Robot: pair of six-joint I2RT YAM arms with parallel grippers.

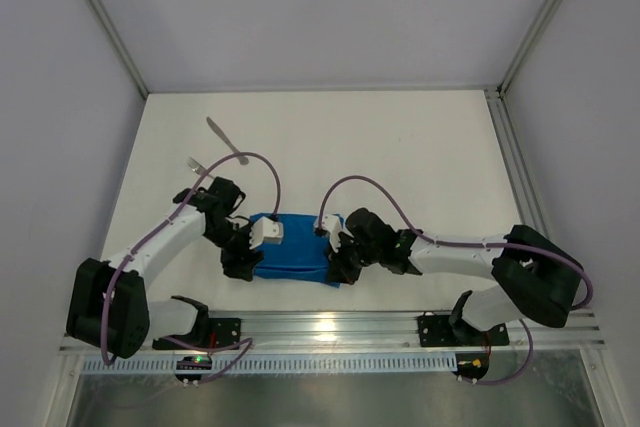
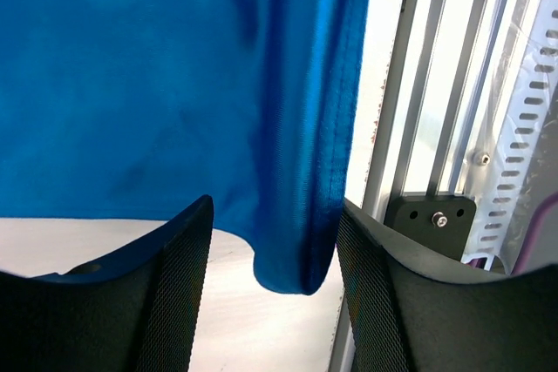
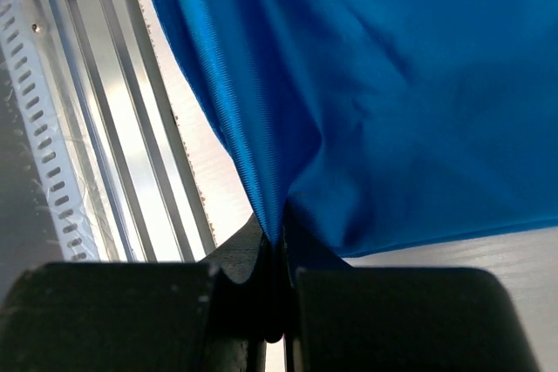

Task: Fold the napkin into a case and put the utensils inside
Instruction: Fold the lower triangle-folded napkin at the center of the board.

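Note:
The bright blue napkin lies spread in a broad rectangle, only its front edge being folded, near the table's front edge, between both grippers. My left gripper is at its left end. In the left wrist view this gripper is open, and a folded corner of the napkin hangs loose between its fingers, close to the right one. My right gripper is at the right end. In the right wrist view it is shut on a pinched fold of the napkin. The silver knife and fork lie at the far left, beyond the left arm.
An aluminium rail runs along the near edge, right beside the napkin's front edge, and also shows in the wrist views. A black bracket sits on it. Enclosure walls bound the white table.

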